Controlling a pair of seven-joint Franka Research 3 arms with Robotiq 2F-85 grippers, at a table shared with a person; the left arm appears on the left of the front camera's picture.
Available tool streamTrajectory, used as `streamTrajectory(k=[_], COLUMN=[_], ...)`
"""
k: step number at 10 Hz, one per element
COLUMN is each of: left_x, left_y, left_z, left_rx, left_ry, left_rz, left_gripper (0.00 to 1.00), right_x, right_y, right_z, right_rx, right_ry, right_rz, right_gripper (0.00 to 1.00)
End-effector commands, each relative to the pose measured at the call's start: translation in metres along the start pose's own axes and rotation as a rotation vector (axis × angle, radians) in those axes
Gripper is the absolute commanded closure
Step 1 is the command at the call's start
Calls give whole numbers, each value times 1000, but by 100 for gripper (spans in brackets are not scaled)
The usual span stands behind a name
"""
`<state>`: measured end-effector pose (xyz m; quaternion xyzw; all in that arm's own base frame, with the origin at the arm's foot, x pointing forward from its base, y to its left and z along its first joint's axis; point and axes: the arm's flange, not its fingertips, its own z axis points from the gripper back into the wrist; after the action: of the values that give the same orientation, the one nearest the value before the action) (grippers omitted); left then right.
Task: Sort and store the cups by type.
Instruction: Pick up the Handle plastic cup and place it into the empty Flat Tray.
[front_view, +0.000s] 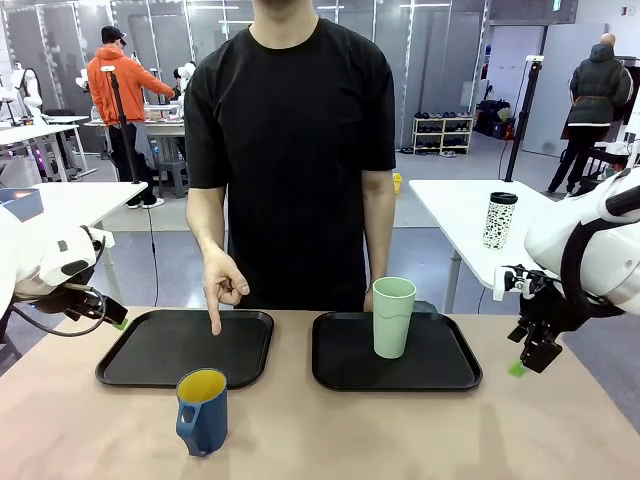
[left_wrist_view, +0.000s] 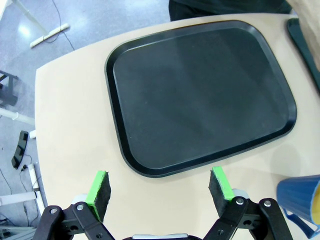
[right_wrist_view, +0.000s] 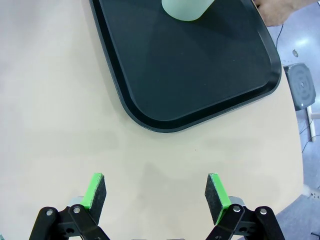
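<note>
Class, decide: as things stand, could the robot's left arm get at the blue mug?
Probably yes: the blue mug stands alone on the table near the left tray, and the open left hand hangs close by with nothing between them.

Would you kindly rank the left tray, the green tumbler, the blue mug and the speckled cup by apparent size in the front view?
Left tray
green tumbler and blue mug: about alike, the mug nearer the camera, so unranked
Speckled cup: smallest, though farther off

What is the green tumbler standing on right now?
The tumbler stands upright on the right black tray, near its middle. Its base hides the patch of tray surface directly beneath it.
</note>
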<state>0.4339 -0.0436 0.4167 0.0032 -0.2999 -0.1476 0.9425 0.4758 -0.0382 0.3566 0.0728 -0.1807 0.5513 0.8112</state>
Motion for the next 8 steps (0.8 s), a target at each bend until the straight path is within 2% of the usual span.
streamTrajectory(k=[1,3,4,5,6,8], left_x=[-3,-13,-19,-26,-30,-34], left_y=[5,6,4,5,4,1], left_z=[11,17,21,23,23,22], left_rx=[-67,-92,-188,-166,-185,-294], left_ry=[12,120,186,306,337,254], left_rz=[-82,-288,-407,-560,-679,-837], left_gripper=[0,0,0,0,0,0], right_x=[-1,-1,-1,-1,-1,-1], right_y=[0,0,0,0,0,0], right_z=[0,0,0,0,0,0], right_rx=[0,0,0,0,0,0], right_ry=[3,3,3,3,3,3], right_rz=[1,1,1,1,1,1], right_gripper=[0,0,0,0,0,0])
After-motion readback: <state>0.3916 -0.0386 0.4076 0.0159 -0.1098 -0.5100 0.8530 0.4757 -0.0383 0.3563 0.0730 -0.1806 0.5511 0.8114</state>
